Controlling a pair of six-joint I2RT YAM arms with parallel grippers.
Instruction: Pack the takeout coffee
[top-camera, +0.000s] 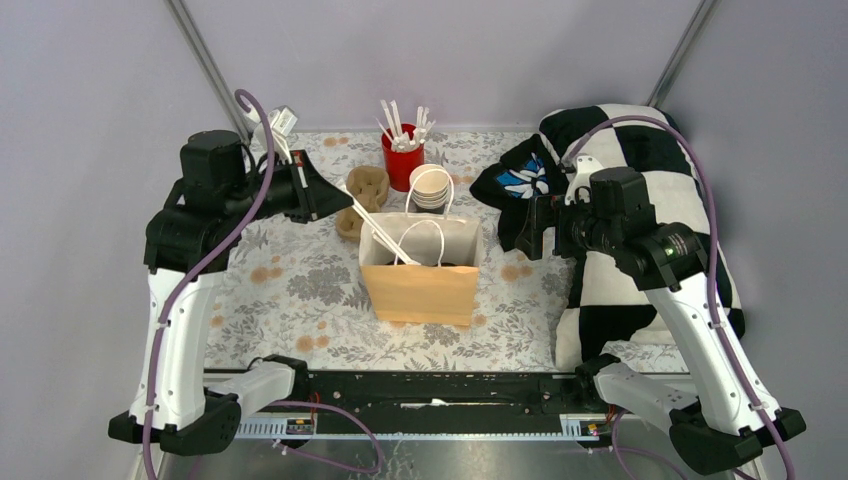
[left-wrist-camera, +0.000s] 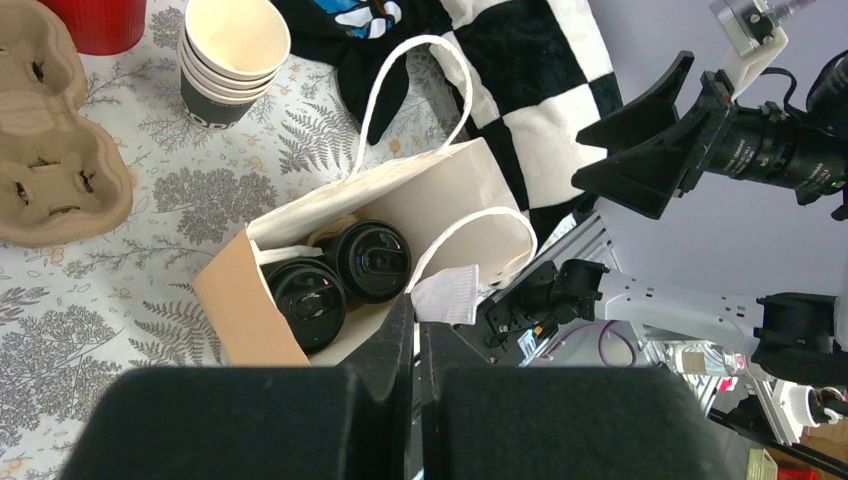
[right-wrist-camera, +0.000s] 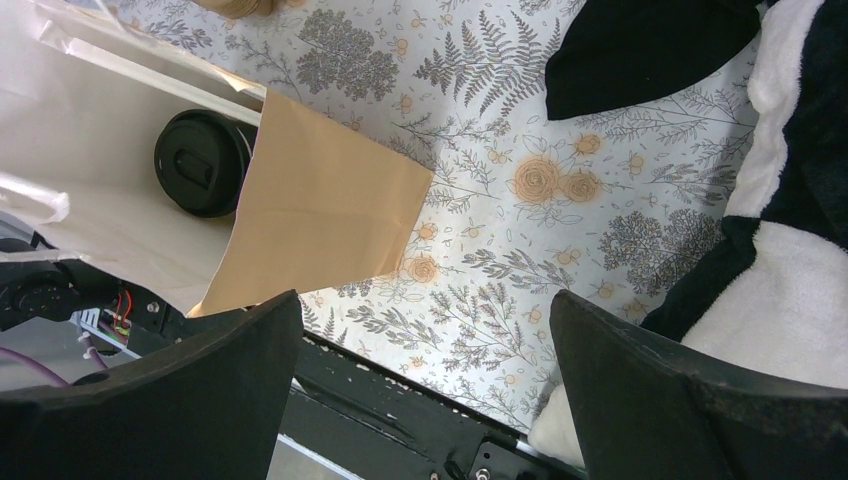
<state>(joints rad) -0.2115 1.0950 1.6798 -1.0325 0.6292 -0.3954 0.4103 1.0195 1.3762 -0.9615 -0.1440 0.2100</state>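
Observation:
Two takeout coffee cups with black lids (left-wrist-camera: 310, 300) (left-wrist-camera: 372, 260) stand side by side inside the open brown paper bag (top-camera: 420, 290). The right wrist view shows one lid (right-wrist-camera: 202, 163) past the bag's wall (right-wrist-camera: 330, 200). My left gripper (top-camera: 335, 195) hangs left of and behind the bag, shut on thin white sticks (top-camera: 385, 235) that slant down into the bag's mouth. Their white end (left-wrist-camera: 445, 293) shows at my left gripper's (left-wrist-camera: 415, 305) tips. My right gripper (right-wrist-camera: 425, 305) is open and holds nothing; it hangs to the right of the bag (top-camera: 535, 235).
Behind the bag stand a red cup of white sticks (top-camera: 402, 160), a stack of lidless cream cups (top-camera: 430, 188) and a cardboard cup carrier (top-camera: 362, 195). A black-and-white checkered cloth bundle (top-camera: 640, 230) fills the table's right side.

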